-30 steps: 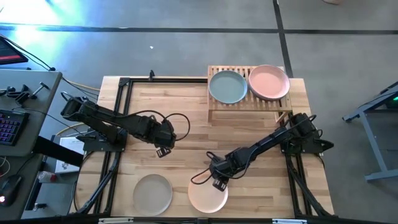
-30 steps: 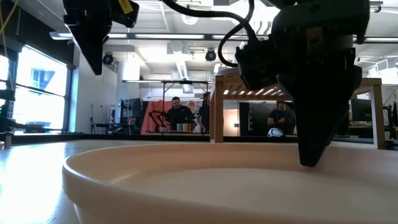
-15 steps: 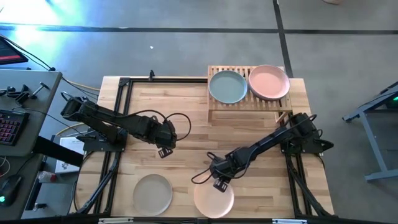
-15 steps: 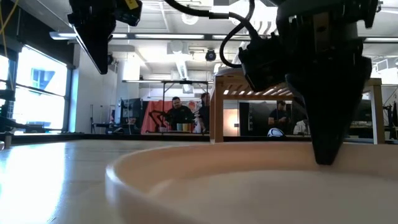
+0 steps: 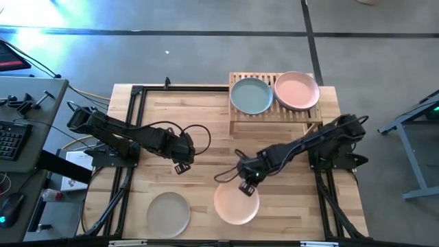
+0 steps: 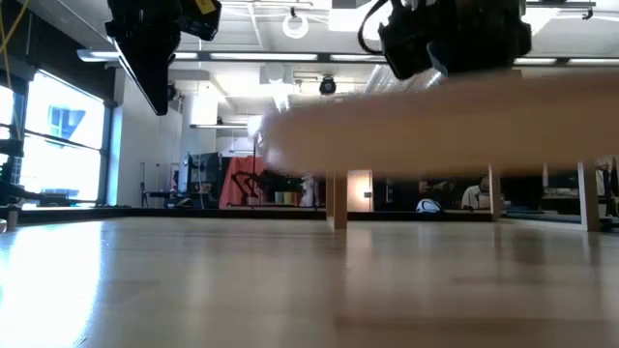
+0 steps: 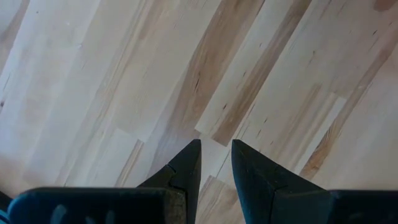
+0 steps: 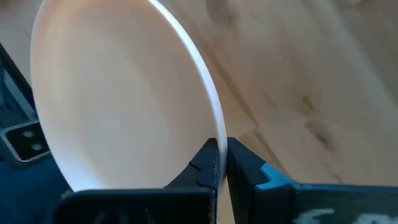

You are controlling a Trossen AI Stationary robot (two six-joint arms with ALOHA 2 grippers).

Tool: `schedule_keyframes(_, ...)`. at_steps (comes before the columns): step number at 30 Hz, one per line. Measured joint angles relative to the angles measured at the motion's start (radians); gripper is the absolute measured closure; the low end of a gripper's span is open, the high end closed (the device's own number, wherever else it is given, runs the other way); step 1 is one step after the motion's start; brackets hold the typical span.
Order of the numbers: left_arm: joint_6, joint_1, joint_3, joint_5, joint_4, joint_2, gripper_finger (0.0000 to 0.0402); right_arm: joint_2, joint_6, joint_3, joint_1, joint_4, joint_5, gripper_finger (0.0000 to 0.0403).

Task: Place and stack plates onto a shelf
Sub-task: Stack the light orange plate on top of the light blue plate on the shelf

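Note:
My right gripper point(image 5: 245, 186) is shut on a peach plate point(image 5: 236, 204), which hangs in the air over the table's near middle; the low view shows this plate point(image 6: 435, 135) as a blurred band clear of the tabletop. A beige-grey plate point(image 5: 168, 213) lies flat on the table near its near edge. The wooden slat shelf point(image 5: 274, 115) stands at the far right and carries a pale grey-blue plate point(image 5: 251, 95) and a pink plate point(image 5: 297, 90) side by side. My left gripper point(image 5: 181, 167) waits over bare wood left of centre, its fingers point(image 7: 189, 162) a narrow gap apart. My right gripper pinches the peach plate's rim point(image 8: 213, 127) on the plate's far side, one finger over the inner face and one on the outside. The fingers slant down from the far right. The plate is lifted clear of the table and sits roughly level below the gripper.
Black frame rails point(image 5: 134, 123) run along the table's left and right sides by the arm bases. Bare butcher-block top point(image 5: 212, 120) lies between the arms and in front of the shelf. People sit in the room beyond the table point(image 6: 276, 179).
My right gripper, shut on the peach plate's rim, first dragged the plate a little toward the table's right, then rose and drew back toward the far edge. The plate went from resting on the table to hanging clear above it.

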Motion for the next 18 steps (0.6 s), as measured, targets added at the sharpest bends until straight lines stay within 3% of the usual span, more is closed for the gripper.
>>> schedule_keyframes(12,0.002,0.002,0.0,-0.01,0.003,0.0,0.0323,-0.264,-0.002,0.0,-0.14,-0.154,0.098,0.0403)
schedule_keyframes(18,0.074,0.019,0.0,-0.016,0.035,0.0,0.0323,-0.407,-0.027,0.0,-0.242,-0.172,0.161,0.0403)
